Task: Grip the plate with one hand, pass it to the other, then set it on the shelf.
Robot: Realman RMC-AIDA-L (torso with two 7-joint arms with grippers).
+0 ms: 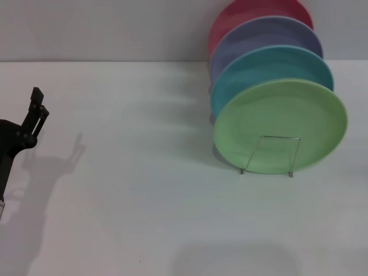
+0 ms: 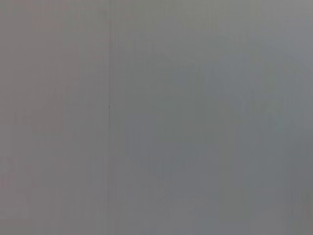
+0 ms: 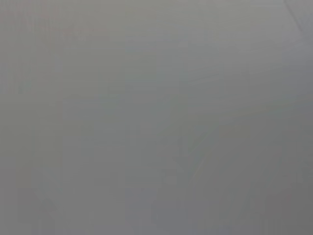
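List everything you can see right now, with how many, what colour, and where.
Green plate: one, light green, upright at the front of the rack, right of centre.
Other plates: three, teal, lavender, red, upright in a row behind the green one.
Rack: one, silver wire, holding the plates on the table.
Table: one, white.
Left gripper: one, black, at the left edge, far from the plates.
Right gripper: not in view.
Both wrist views show only plain grey.

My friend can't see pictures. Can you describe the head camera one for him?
A light-green plate stands upright at the front of a wire rack, with blue, lavender and pink plates behind it. The left gripper sits far away at the table's left edge.
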